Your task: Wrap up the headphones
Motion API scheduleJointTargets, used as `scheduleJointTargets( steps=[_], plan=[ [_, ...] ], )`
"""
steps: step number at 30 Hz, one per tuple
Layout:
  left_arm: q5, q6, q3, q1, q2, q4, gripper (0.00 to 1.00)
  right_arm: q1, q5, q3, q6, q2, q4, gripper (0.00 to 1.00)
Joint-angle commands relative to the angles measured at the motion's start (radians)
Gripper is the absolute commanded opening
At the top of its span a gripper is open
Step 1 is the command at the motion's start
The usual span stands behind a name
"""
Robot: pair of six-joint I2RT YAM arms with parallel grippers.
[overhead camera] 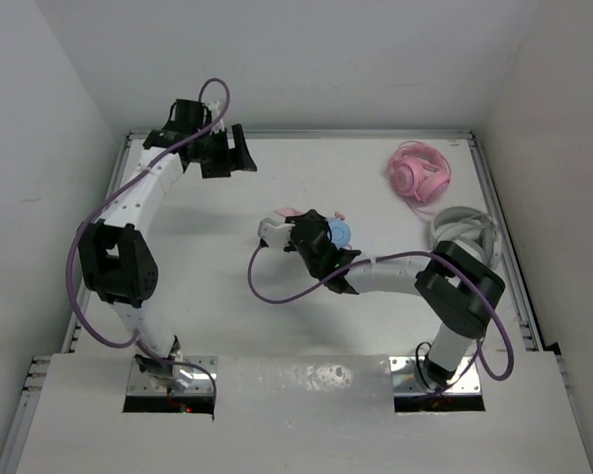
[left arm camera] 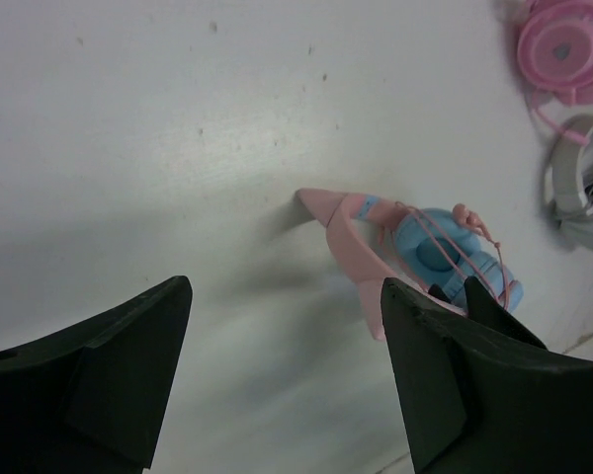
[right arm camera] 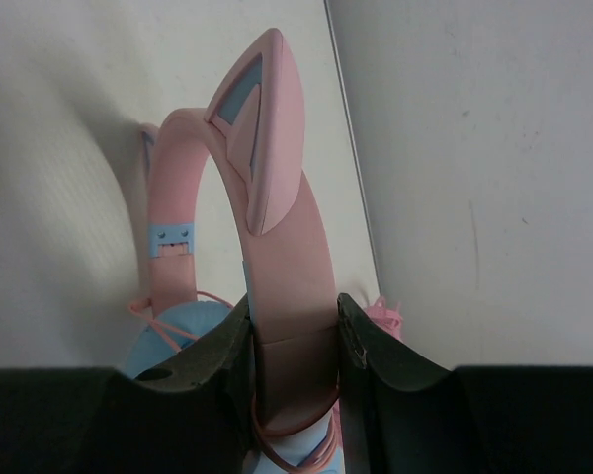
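While the right jaws grip the pink headband of the over-ear headphones with light blue round ear cups and two small cat ears (overhead camera: pixel 328 233), that set is near the middle of the white table (overhead camera: pixel 198 267), a little right of centre. In the right wrist view the jaws stand narrow, one black face pressed to each side of the headband (right arm camera: pixel 282 257), just below a pink cat ear with a blue inner panel (right arm camera: pixel 262 128). The band arches away from the grip. A blue ear cup (right arm camera: pixel 168 341) shows low on the left, with loops of thin pink cable (right arm camera: pixel 193 306) lying across it. The left wrist view shows the same cable crossing the blue cup several times.

The left arm (overhead camera: pixel 128 212) reaches toward the far left corner of the table, well apart from the headphones. The left jaws gape wide and hold nothing, with only bare table under them.

A pair of all-pink headphones (overhead camera: pixel 420 173) lies near the far right corner. A white-grey pair (overhead camera: pixel 465 229) lies just nearer than it, along the right edge beside the elbow of the right arm (overhead camera: pixel 460 286).
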Motion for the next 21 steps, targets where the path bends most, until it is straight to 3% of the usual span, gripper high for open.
scheduleJointTargets(
  steps=[1, 4, 9, 18, 21],
  plan=[
    [0.093, 0.044, -0.077, -0.015, -0.018, 0.011, 0.75, 0.075, -0.060, -0.022, 0.115, -0.026, -0.076, 0.00],
    [0.063, 0.093, -0.099, -0.066, 0.023, -0.004, 0.76, 0.133, -0.146, -0.043, 0.159, 0.015, -0.120, 0.00],
    [0.030, 0.125, -0.126, -0.147, 0.054, 0.009, 0.82, 0.168, -0.140, -0.020, 0.233, 0.107, -0.144, 0.00],
    [-0.054, 0.257, -0.177, -0.164, 0.034, -0.184, 0.81, 0.179, -0.121, -0.046, 0.272, 0.161, -0.117, 0.00],
    [-0.094, 0.257, -0.281, -0.170, 0.020, -0.135, 0.81, 0.190, -0.128, -0.031, 0.285, 0.194, -0.124, 0.00]
  ],
)
